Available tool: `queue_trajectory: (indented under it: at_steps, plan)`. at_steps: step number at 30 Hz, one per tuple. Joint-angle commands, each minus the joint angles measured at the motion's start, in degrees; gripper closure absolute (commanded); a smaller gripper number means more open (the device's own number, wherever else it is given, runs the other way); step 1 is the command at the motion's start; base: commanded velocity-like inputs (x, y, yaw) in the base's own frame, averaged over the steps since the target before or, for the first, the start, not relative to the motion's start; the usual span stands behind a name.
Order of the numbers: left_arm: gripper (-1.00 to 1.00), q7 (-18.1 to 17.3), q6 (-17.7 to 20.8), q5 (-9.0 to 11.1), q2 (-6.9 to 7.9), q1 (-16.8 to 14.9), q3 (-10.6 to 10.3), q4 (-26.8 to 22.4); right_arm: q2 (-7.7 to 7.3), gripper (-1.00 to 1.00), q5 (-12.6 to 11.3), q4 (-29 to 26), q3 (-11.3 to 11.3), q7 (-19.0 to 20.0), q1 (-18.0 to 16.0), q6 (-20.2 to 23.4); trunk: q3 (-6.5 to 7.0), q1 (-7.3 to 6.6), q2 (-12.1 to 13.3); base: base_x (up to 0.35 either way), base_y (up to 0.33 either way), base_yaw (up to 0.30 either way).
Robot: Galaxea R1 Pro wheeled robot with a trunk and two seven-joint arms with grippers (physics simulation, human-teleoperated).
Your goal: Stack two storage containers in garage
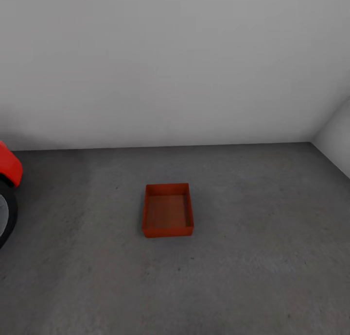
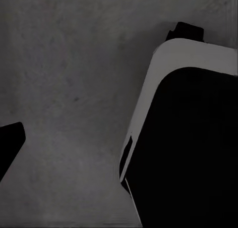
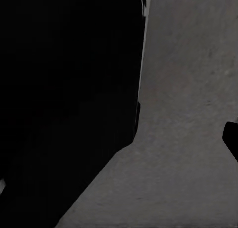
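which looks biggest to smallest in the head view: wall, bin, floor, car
1. wall and floor: each spans about half the picture, too alike to rank
2. bin
3. car: cut off at the picture's edge, so its true size is unsure

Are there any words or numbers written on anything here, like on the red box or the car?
None: nothing in these pictures carries readable text.
The orange-red rectangular open bin has plain walls, no label.
The red car's body shows no badge or plate.
The white wall and grey concrete floor are bare.
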Motion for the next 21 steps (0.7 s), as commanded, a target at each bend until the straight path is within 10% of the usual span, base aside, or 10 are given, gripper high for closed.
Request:
queue_trajectory:
  at_steps: [1, 21]
  plan:
    - [-1.0, -0.61, 0.12, 0.39, -0.01, 0.43, -0.52, -0.01, 0.04, -1.0, -1.23, 0.17, 0.51, 0.36, 0.22, -0.38, -0.03, 0.0, -0.03, 0.0, 0.0, 0.0]
    - [-1.0, -5.53, -1.97, -0.02, -0.03, 6.0, -0.59, -0.05, 0.47, -1.0, -3.93, 0.1, 0.63, 1.47, 1.48, -0.81, -0.03, 0.0, -0.03, 0.0, 0.0, 0.0]
